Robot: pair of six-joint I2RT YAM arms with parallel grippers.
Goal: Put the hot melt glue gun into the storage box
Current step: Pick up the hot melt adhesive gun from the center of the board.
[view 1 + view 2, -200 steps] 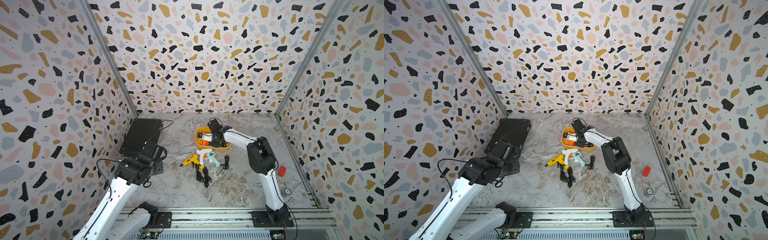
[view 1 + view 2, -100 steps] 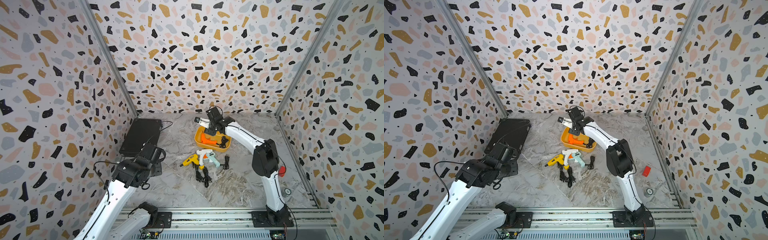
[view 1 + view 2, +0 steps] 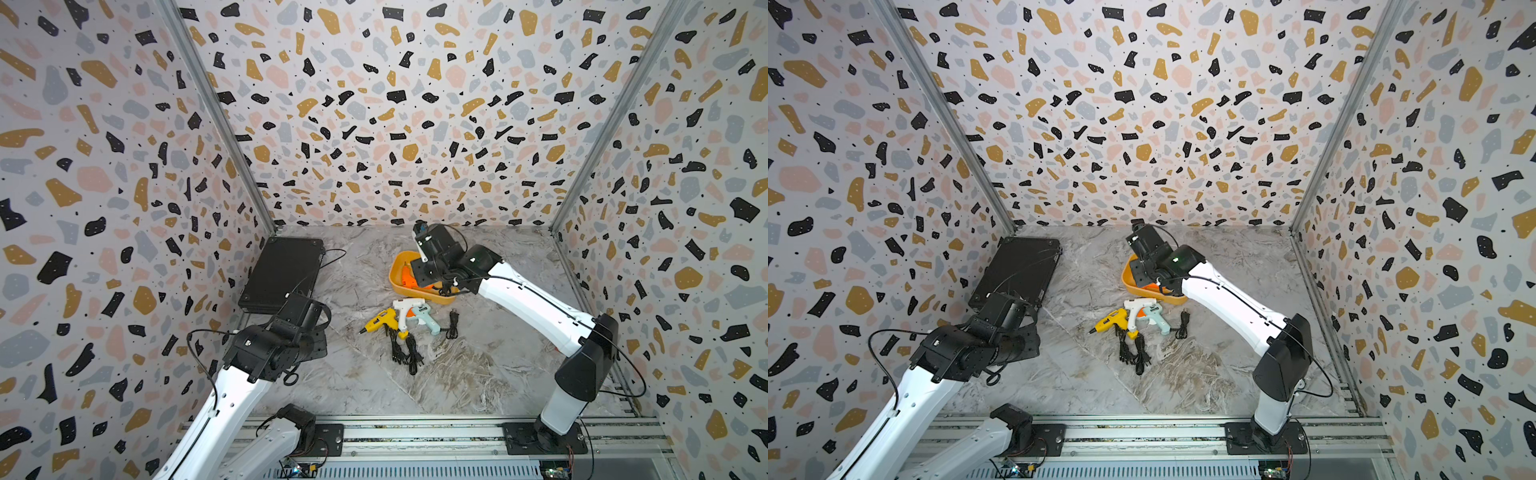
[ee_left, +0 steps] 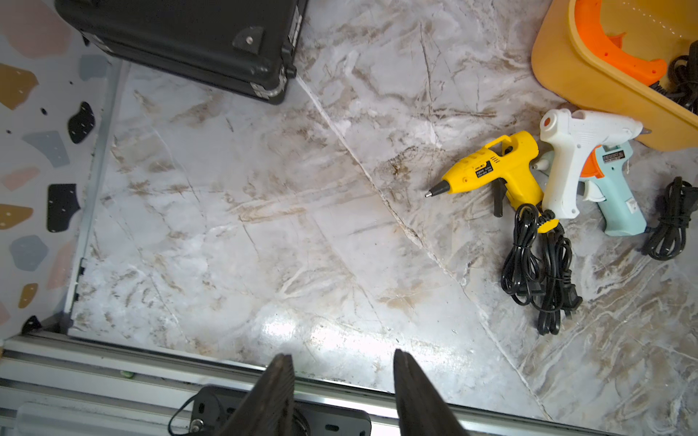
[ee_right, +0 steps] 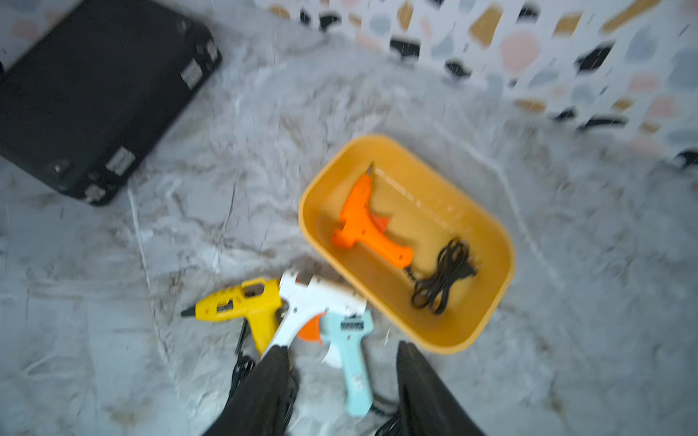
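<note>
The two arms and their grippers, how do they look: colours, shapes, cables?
Both the left arm and the right arm have white tubular links with bulky black joints and black wrists. A thin black cable runs along each. The left gripper and right gripper each have two dark, ribbed, tapering fingers.

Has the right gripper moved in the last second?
Yes. The right gripper has lifted out of the storage box, toward the back wall in both top views, jaws open, orange glue gun left inside.
</note>
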